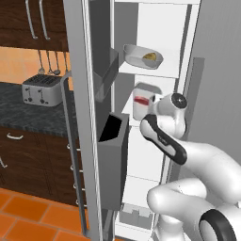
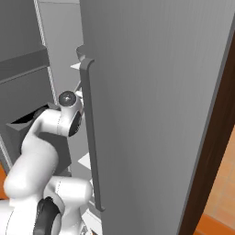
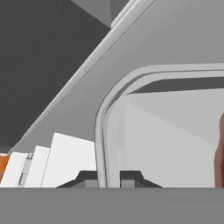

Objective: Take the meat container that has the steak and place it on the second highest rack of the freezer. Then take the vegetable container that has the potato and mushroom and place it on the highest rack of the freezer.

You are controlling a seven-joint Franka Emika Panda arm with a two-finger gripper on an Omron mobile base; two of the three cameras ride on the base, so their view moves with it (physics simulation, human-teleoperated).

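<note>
Meat container (image 1: pixel 141 101): light-grey tub at the centre of the left base view, tipped forward so its open side faces the camera, with the red steak (image 1: pixel 140 100) showing inside; it sits at the level of the second highest rack (image 1: pixel 153 79), directly ahead of the arm's wrist. Gripper (image 3: pixel 108 178): in the hand view its two dark fingertips (image 3: pixel 131 176) stand close on either side of the tub's pale rim, pinched narrowly upon it, with a brown-red sliver of steak at the right edge of that frame. Vegetable container (image 1: pixel 142 56): shallow rounded-square bowl in the upper centre of the left base view, resting on the highest rack (image 1: pixel 148 70), with the yellow-brown potato (image 1: pixel 150 56) at its right side; mushroom not made out. Freezer (image 1: pixel 162 33): white interior, shelves stacked below, long grey door (image 1: pixel 89 117) swung open at the left with dark bins (image 1: pixel 113 155). Toaster (image 1: pixel 42 89): silver, on the dark counter (image 1: pixel 33 113), left of frame, below hanging utensils (image 1: pixel 48 62).
</note>
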